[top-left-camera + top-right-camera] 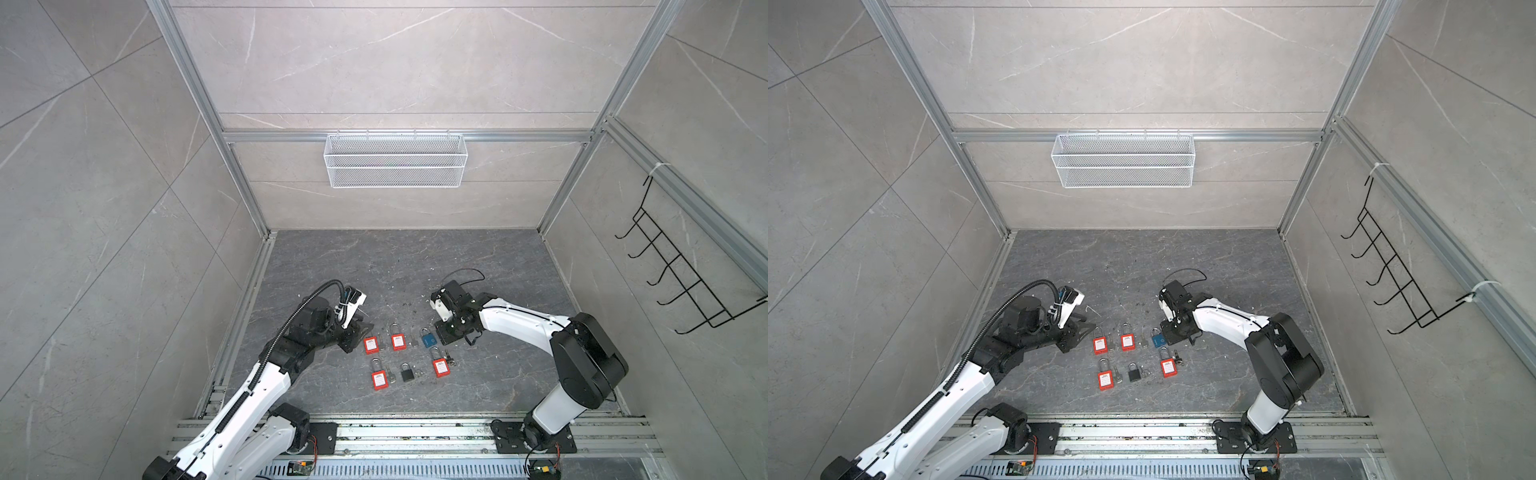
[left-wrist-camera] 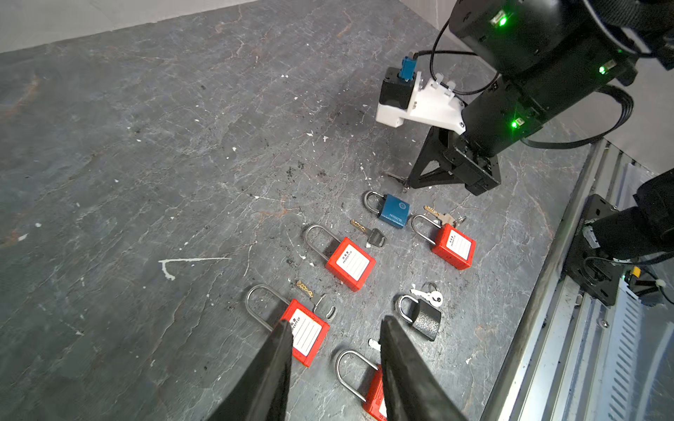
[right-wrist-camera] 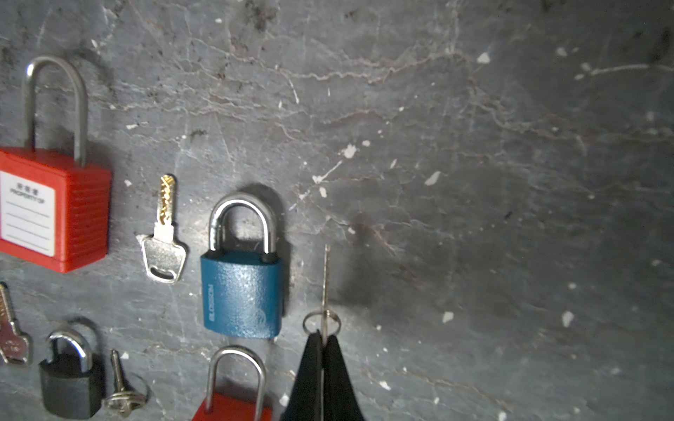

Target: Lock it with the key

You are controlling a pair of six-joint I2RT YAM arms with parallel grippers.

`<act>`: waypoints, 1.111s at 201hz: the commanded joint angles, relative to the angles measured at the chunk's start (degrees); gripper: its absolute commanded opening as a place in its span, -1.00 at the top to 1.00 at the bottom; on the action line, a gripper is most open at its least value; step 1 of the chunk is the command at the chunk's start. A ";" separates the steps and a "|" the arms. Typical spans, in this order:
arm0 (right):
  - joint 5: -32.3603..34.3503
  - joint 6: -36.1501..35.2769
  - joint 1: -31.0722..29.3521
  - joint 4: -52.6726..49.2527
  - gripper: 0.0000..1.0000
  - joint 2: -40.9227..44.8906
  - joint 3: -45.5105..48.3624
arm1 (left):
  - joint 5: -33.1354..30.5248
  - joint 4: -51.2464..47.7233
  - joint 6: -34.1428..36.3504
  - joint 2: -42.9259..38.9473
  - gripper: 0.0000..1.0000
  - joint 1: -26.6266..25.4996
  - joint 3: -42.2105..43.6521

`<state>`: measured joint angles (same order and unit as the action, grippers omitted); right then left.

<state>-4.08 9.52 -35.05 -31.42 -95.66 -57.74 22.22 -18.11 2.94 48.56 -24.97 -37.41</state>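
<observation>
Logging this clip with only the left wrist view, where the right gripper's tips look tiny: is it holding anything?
Observer: Yes. The right wrist view shows the right gripper shut on a key that has a ring.
Operator: Is the key in the blue lock?
Observer: No. In that view the key sits beside the blue lock, clear of it, with its blade pointing the same way as the shackle.
Operator: And where does the left arm sit overall?
Observer: In both top views the left gripper is just left of the rear-left red lock, at the edge of the group.
</observation>
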 commanded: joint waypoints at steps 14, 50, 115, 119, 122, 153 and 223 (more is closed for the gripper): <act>2.09 2.00 -1.85 -1.82 0.79 -1.08 -2.25 | -4.43 -0.07 -1.64 -1.70 0.11 0.46 -0.37; 8.55 2.99 -1.95 -3.21 0.25 3.87 -2.60 | -10.27 -0.94 -1.01 -2.52 -0.12 1.03 -1.00; 24.07 -3.36 0.89 9.85 -0.99 20.36 4.01 | -27.50 9.02 -2.37 -5.05 -0.46 8.90 4.62; 24.81 -3.95 1.85 12.39 -0.99 21.61 5.56 | -30.11 11.05 -3.14 -4.99 -0.48 9.70 5.79; 25.22 -4.35 2.80 14.46 -0.99 22.37 6.89 | -31.89 12.60 -3.82 -4.82 -0.50 10.44 6.73; 29.32 -11.10 10.88 32.73 -0.99 26.40 18.11 | -34.96 30.09 -6.07 1.12 -0.57 20.63 15.74; 16.81 -12.67 24.19 82.48 -0.99 14.57 39.77 | -18.74 57.43 -1.45 28.49 -0.99 27.94 16.16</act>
<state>17.47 -2.24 -13.39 27.24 -77.06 -22.44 -4.89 25.08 -2.83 73.23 2.87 -18.72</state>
